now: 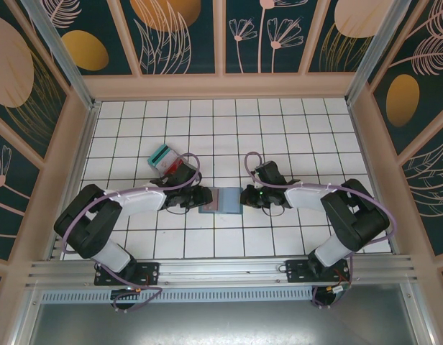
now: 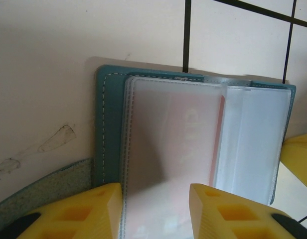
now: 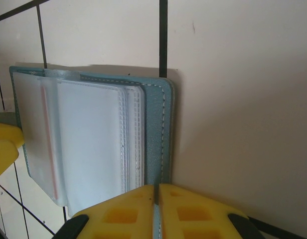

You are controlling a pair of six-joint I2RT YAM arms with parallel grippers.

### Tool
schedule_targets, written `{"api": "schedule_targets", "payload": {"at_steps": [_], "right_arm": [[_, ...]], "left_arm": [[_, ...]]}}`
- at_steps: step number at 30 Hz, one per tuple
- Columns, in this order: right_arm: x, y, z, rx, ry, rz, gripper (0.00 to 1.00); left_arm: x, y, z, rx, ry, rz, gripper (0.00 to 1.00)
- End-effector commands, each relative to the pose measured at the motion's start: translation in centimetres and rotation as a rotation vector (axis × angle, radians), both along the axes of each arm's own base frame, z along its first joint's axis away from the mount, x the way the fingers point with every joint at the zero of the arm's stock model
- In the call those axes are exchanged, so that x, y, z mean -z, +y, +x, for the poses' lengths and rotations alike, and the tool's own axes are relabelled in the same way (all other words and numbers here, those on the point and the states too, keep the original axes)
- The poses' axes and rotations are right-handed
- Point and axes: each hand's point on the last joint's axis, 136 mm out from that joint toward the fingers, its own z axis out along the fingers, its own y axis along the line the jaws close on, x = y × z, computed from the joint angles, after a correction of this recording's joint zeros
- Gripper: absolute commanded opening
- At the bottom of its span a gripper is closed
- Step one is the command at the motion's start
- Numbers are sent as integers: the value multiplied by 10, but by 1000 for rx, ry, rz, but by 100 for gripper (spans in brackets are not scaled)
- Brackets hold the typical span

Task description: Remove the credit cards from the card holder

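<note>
Yellow fingers (image 3: 193,214) of my right tool (image 3: 157,196) were pinched shut on the cover edge of the card holder (image 3: 156,129), presumably steadying it on the bench (image 3: 233,99); my left tool (image 2: 156,199) stood part-open astride a clear sleeve (image 2: 143,149) containing a red card (image 2: 193,129). Overhead, the view added freed credit cards (image 1: 164,156) stacked beyond my left arm (image 1: 135,198).

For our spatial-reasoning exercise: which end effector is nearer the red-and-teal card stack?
Left. The left end effector sits at the card holder's left edge, diagonally right of the card stack; the right end effector grips the holder's opposite edge, farther off.
</note>
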Motion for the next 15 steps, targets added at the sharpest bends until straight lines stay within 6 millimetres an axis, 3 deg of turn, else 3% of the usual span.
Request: {"api": "schedule_targets", "payload": {"at_steps": [1,8,15], "right_arm": [[9,-1,-6,3,29,-15,13],[9,0,-5,3,29,-13,12],[10,-1,-7,7,32,-12,12]], "left_arm": [[6,-3,-4,19,14,7,42],[1,-21,-6,54,39,-66,44],[-25,-29,2,65,-36,-128,41]]}}
